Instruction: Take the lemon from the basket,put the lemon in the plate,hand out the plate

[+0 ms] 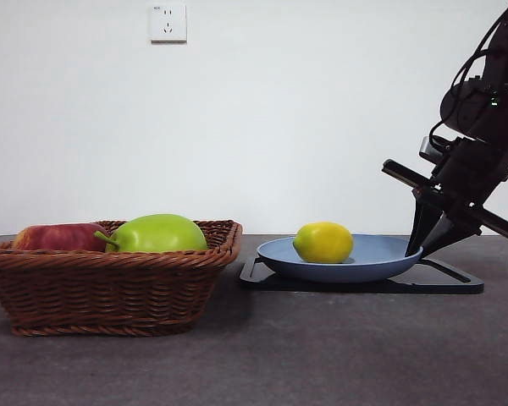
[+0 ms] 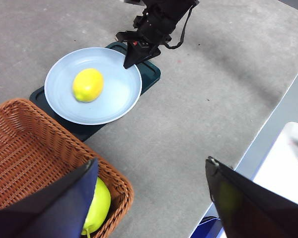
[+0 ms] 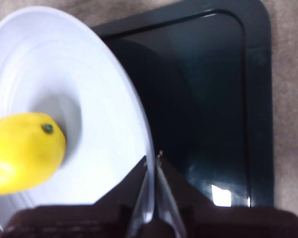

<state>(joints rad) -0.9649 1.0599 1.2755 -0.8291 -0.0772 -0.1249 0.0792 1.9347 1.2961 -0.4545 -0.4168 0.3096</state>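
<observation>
The right end effector (image 3: 151,163) pinches the plate (image 3: 114,99) rim, ready to hand it out with the lemon (image 3: 22,151) resting on it; the left end effector (image 2: 149,198) waits open.

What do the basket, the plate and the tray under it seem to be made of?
The basket looks like brown woven wicker, with visible strands and a braided rim. The plate looks like smooth matte light-blue plastic, though it could be glazed. The tray is dark, glossy and reflective, probably plastic or coated metal.

lemon (image 1: 323,242): yellow, on plate | plate (image 1: 381,254): light-blue, on tray | basket (image 1: 110,288): brown wicker, beside
</observation>
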